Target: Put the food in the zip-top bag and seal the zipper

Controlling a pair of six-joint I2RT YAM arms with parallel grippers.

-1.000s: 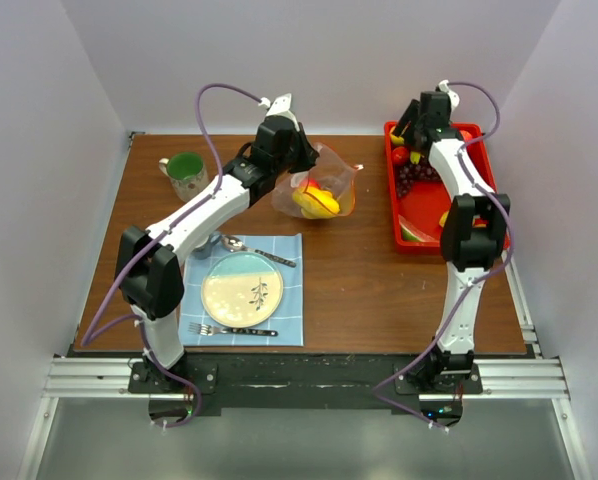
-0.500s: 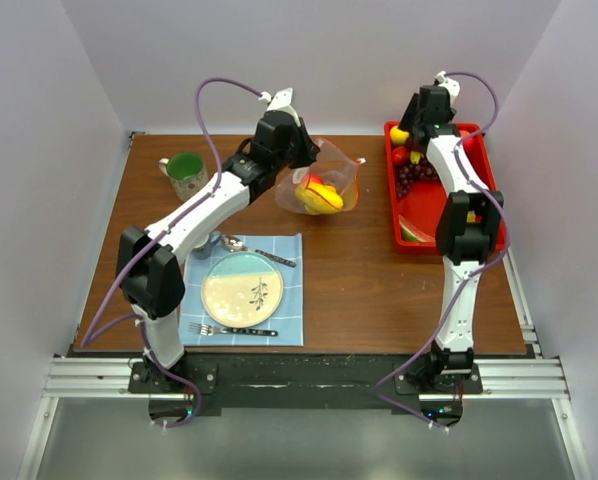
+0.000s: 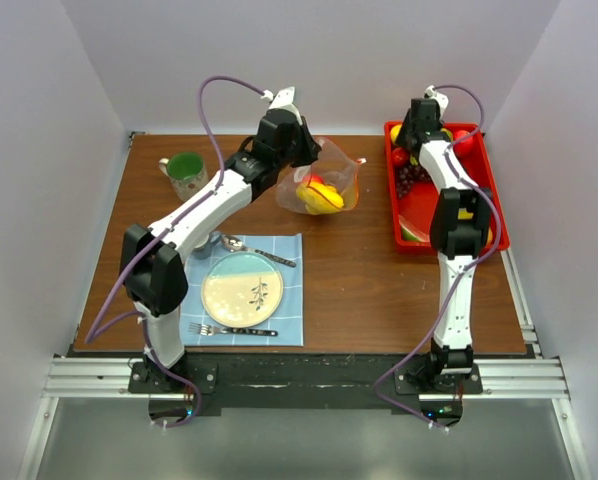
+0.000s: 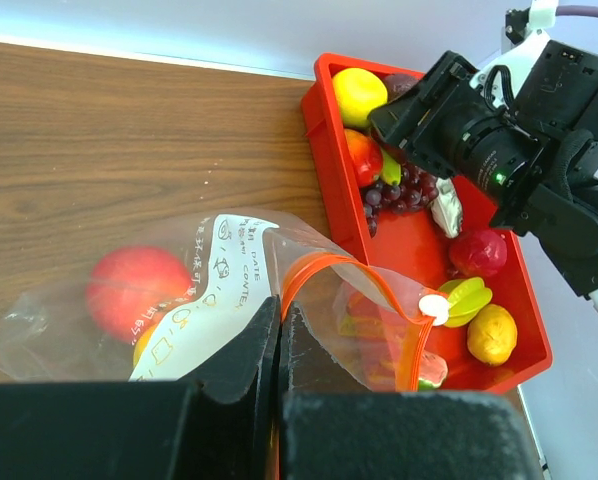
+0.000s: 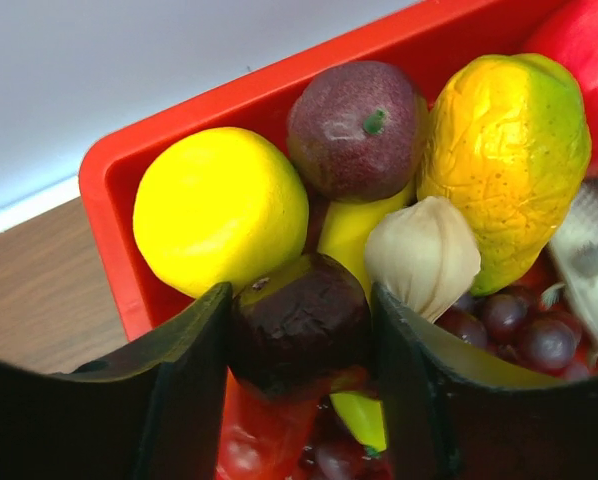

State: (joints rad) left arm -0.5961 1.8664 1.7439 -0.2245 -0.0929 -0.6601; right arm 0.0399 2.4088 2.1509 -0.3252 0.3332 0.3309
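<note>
Purple-brown glossy round toy fruit (image 5: 299, 325) sits in the 11 o'clock corner of the red plastic tray (image 3: 487, 170). Right pincer (image 5: 299, 300) is closing on it, pads on both flanks. Round, so no long axis. Clear crinkly zip-top bag (image 3: 324, 185) lies at 8 o'clock from it on the brown wooden desk (image 3: 359, 280). Its mouth, with the pink-red zipper (image 4: 319, 265), faces 3 o'clock. Left pincer (image 4: 279, 330) is clamped on the bag's edge. Right arm is nearer the food. Count: one bag, at least two pieces inside; one tray. Beside the purple-brown fruit: one lemon, one mango, one garlic bulb.
</note>
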